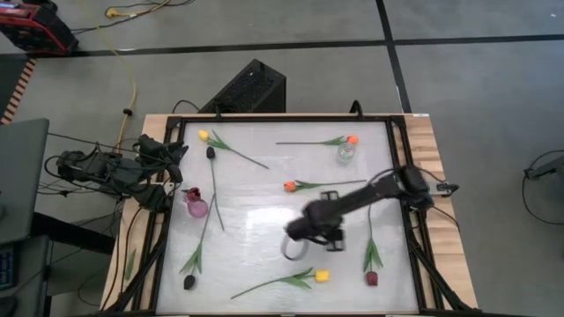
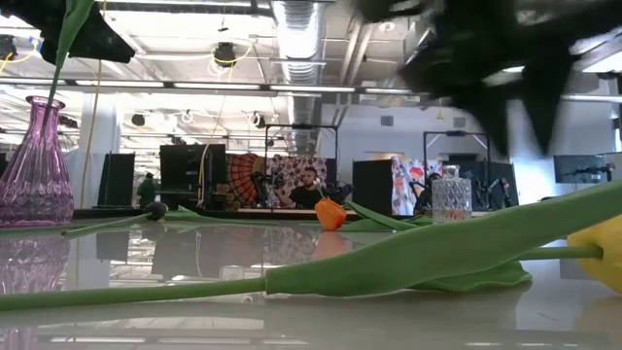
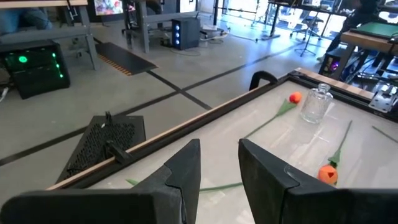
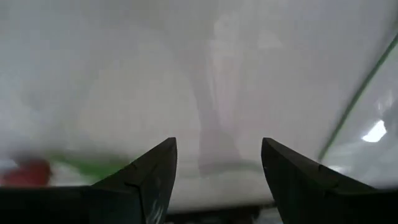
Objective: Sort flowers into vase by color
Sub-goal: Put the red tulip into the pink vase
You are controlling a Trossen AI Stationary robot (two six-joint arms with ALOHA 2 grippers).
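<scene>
Stock as I read it from the high view: nearly all flowers lie loose on the table point(image 1: 264, 207). Yellow tulip point(image 1: 204, 136) upper left; dark tulip point(image 1: 211, 152) just below it; orange tulip point(image 1: 352, 140) upper right, beside the clear vase point(image 1: 345, 152); second orange tulip point(image 1: 289, 186) at centre; second yellow tulip point(image 1: 322, 276) lower centre; red tulip point(image 1: 371, 278) lower right; another dark tulip point(image 1: 189, 282) lower left. Pink vase point(image 1: 196, 203) at left; a stem appears to rise from it in the low view, so perhaps one item is placed. Right tool point(image 1: 304, 236) over lower centre, fingers apart, holding nothing. Left tool point(image 3: 219, 165) parked at the left edge, fingers apart, empty. My judgement: sorting barely begun, about seven left.
</scene>
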